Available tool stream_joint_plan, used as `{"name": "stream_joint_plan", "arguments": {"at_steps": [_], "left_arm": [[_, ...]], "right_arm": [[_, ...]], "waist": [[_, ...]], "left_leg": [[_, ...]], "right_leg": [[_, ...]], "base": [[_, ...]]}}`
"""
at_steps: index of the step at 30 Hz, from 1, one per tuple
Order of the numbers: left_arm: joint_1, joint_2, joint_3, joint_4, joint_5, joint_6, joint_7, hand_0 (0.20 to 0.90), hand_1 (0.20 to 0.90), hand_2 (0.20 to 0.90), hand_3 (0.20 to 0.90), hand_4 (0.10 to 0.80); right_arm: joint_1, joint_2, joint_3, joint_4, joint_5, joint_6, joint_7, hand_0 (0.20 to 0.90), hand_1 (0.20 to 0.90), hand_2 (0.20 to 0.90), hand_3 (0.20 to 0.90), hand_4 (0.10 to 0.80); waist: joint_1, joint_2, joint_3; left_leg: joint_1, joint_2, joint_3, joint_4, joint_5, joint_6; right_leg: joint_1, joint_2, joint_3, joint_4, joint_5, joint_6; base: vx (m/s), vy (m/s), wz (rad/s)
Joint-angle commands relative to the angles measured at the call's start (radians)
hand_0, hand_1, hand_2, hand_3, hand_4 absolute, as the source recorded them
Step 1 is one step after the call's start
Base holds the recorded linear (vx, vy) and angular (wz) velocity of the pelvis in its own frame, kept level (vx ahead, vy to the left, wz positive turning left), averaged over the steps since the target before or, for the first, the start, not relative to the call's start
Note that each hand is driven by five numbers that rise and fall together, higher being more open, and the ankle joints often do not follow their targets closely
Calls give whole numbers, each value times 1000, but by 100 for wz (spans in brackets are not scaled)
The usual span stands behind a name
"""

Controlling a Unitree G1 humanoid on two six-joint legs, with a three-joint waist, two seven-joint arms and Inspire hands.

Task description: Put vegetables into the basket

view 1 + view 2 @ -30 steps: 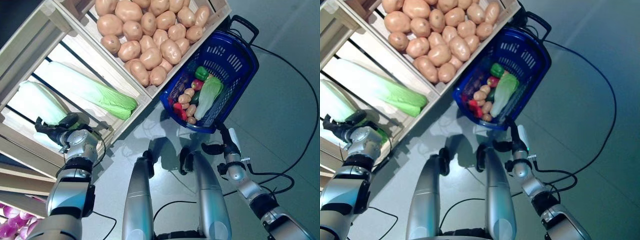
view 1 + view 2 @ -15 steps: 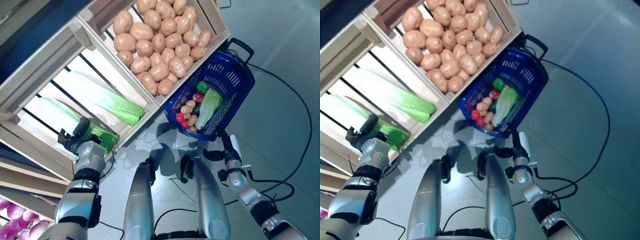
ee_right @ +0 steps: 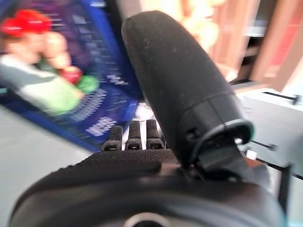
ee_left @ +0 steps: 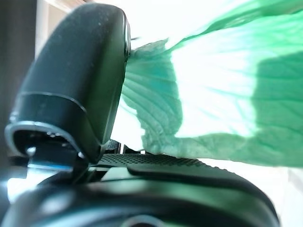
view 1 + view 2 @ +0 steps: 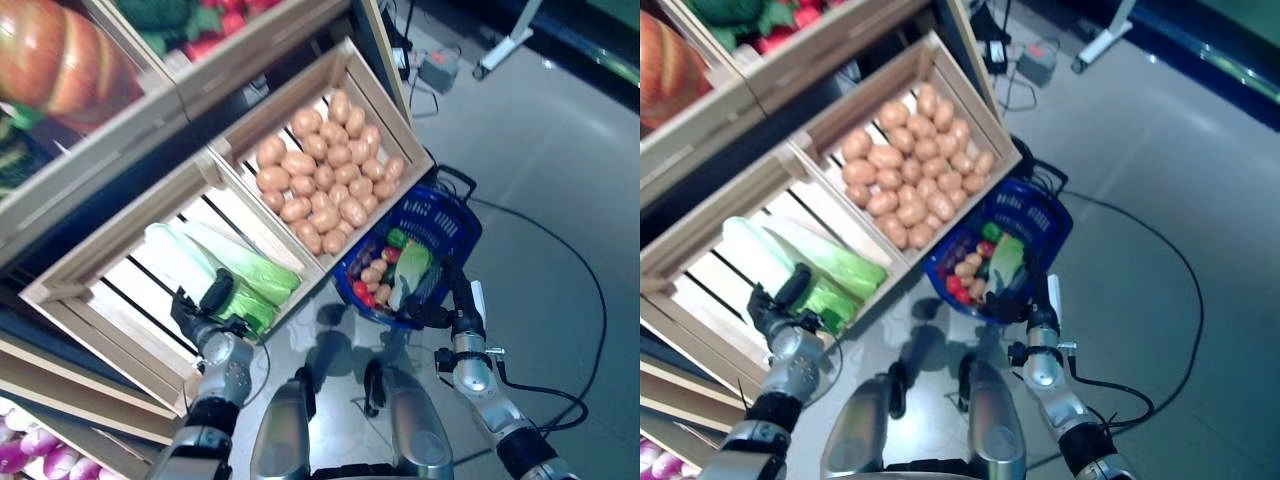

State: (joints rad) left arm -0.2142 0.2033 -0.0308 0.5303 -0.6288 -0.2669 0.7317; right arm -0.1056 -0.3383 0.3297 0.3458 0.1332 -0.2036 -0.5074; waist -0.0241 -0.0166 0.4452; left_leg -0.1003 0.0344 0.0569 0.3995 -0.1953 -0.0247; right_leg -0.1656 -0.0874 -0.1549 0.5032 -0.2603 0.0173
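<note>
The blue basket (image 5: 455, 215) stands on the floor against the wooden stand. In it lie a napa cabbage (image 5: 412, 268), a green pepper (image 5: 397, 238), small potatoes (image 5: 375, 272) and red vegetables (image 5: 362, 292). My left hand (image 5: 205, 310) is in the lower crate at the leafy end of another napa cabbage (image 5: 248, 308). In the left wrist view the thumb (image 4: 80, 85) lies against its green leaf (image 4: 213, 94), which runs down into the palm. My right hand (image 5: 450, 305) is open with straight fingers just beside the basket's near rim. The basket also shows in the right wrist view (image 3: 94, 118).
The wooden stand (image 5: 130, 215) runs across the left, with a potato crate (image 5: 330, 180) right beside the basket. Grey floor (image 5: 560, 200) lies to the right. Small equipment (image 5: 438, 70) stands on the floor at the far end.
The whole picture has shifted and pulled back, so the camera has moved. My left hand has risen and partly closed its fingers at the cabbage's leafy end and my right hand has risen, still open, by the basket's rim.
</note>
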Motion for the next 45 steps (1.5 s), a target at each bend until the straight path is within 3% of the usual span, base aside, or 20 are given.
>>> {"name": "stream_joint_plan", "arguments": {"at_steps": [1, 8, 13, 16, 26, 45], "left_arm": [[23, 84, -25, -133, 211, -114, -20, 300, 300, 300, 300, 400], [81, 172, -50, -345, 370, -93, -175, 300, 300, 300, 300, 400], [50, 221, -106, -397, 481, -116, -281, 300, 300, 300, 300, 400], [14, 238, -155, -395, 560, -140, -297, 300, 300, 300, 300, 400], [-68, 282, -263, -390, 734, -198, -351, 300, 300, 300, 300, 400], [-86, 305, -311, -369, 761, -209, -383, 300, 300, 300, 300, 400]], "right_arm": [[2, 23, -48, -80, 115, -137, 147, 900, 900, 900, 900, 800], [20, 24, -84, -170, 299, -93, 462, 900, 900, 900, 900, 800], [-18, -11, -99, -209, 458, -13, 667, 900, 900, 900, 900, 800], [-72, -29, -97, -215, 541, 32, 724, 900, 900, 900, 900, 800], [-178, 0, -77, -218, 759, 177, 834, 900, 900, 900, 900, 800], [-232, 32, -149, -282, 945, 132, 879, 900, 900, 900, 900, 800]], "waist": [[18, 25, -215], [43, 11, -290], [58, 0, -321], [61, -9, -333], [63, -22, -359], [51, -19, -373]], "left_leg": [[134, -86, -11, -172, 19, 67], [241, -81, -36, -393, 92, 63], [275, -76, -44, -487, 126, 61], [277, -75, -40, -487, 121, 61], [299, -67, -6, -487, 103, 67], [320, -59, -1, -487, 88, 66]], "right_leg": [[184, -23, -24, -200, 64, 4], [292, 7, -47, -424, 155, 19], [329, 21, -72, -503, 189, 28], [337, 23, -79, -512, 193, 28], [355, 35, -64, -514, 181, 21], [385, 45, -41, -543, 177, 14]], "base": [[69, -60, 5], [6, -77, 16], [-21, -74, 14], [-8, -50, 8], [28, -34, -7], [16, -17, -3]]}}
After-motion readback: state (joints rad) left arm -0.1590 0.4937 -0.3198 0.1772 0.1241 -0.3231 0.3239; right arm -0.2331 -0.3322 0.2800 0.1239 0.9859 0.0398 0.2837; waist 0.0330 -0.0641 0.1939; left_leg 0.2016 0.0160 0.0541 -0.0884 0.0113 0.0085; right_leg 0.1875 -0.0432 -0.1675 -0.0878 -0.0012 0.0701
